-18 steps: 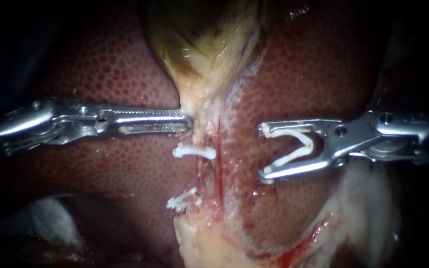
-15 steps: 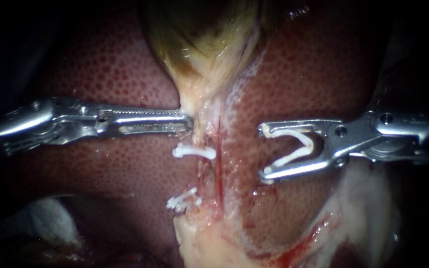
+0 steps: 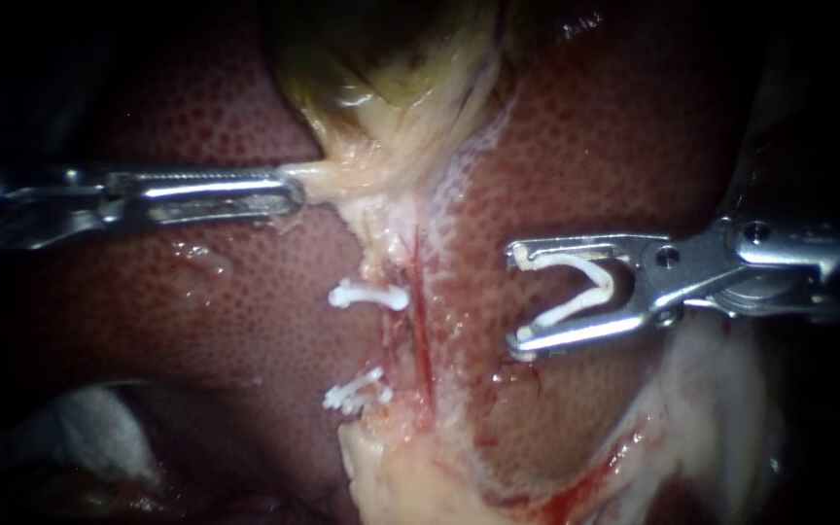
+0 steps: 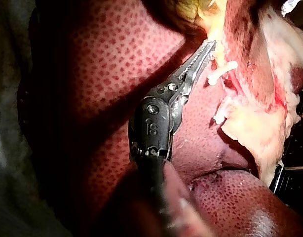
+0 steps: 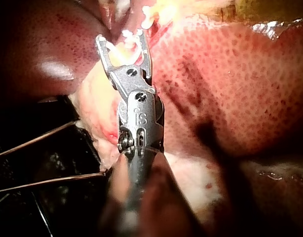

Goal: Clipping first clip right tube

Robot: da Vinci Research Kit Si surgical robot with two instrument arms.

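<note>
The yellow-green gallbladder narrows downward into pale strands over the liver. A thin red tube is the right tube. The pale left tube beside it carries three white clips, an upper one and two close together lower down. My left instrument is shut on pale tissue at the gallbladder's neck and stretches it to the left; the left wrist view shows its jaws closed just beyond the clips. My right instrument stands right of the red tube, its jaws wide apart around an open white clip, also visible in the right wrist view.
Pale fatty tissue lies below the clips, and more whitish tissue sits under the right instrument's shaft. A white, gauze-like patch shows at the lower left. Thin wires cross the dark area beside the right instrument.
My left instrument has drawn back to the left and upward, pulling the gallbladder's neck tissue with it. The clipped tube has shifted slightly left. The right instrument has not moved.
</note>
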